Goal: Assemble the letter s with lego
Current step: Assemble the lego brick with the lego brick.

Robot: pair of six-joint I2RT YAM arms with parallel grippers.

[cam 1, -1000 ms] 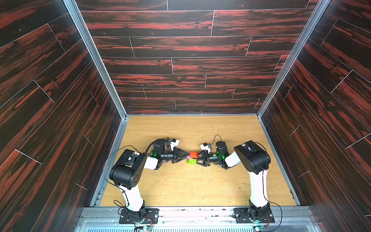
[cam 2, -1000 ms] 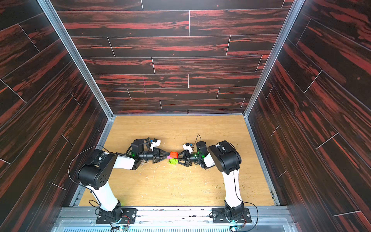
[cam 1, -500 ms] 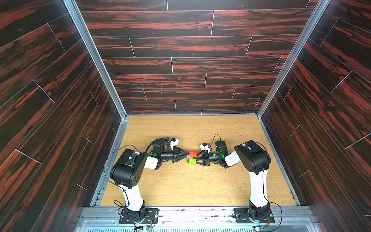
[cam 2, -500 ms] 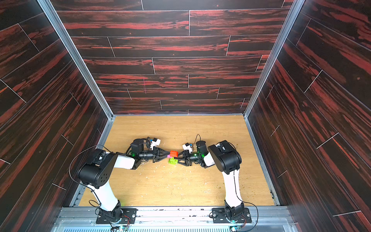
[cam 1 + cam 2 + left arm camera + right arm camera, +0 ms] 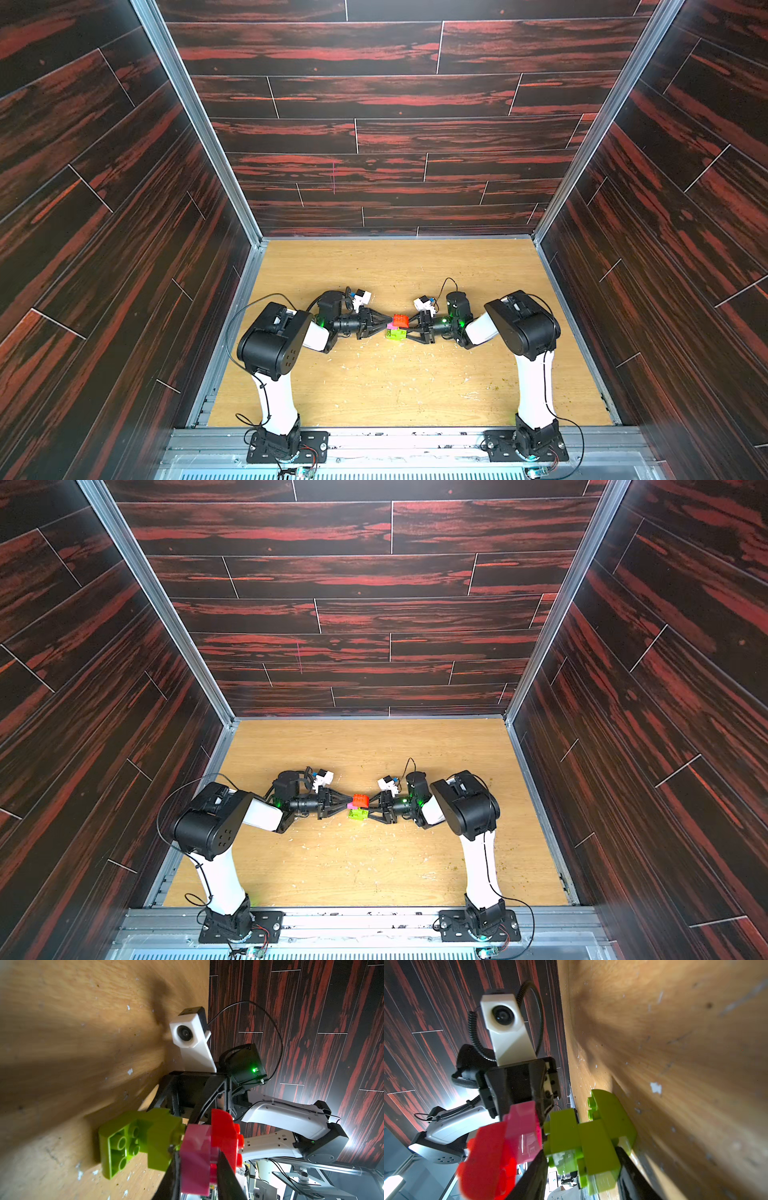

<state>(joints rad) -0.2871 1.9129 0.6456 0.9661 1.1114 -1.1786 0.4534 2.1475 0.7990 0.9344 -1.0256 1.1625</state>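
Left wrist: your left hand (image 5: pixel 197 1155) pinches the pink brick (image 5: pixel 194 1139); right wrist: your right hand (image 5: pixel 581 1153) clamps the lime green bricks (image 5: pixel 593 1140).

top views bright, sharp; wrist views smeared at edges, backlit glare, the lego (image 5: pixel 488 1157) slightly soft.

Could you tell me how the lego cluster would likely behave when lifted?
The lego cluster is probably stiff and light: small plastic bricks. It could split at a joint, as the left gripper pinches the pink brick and the right gripper clamps the lime green bricks. Blocky: unlikely to roll.
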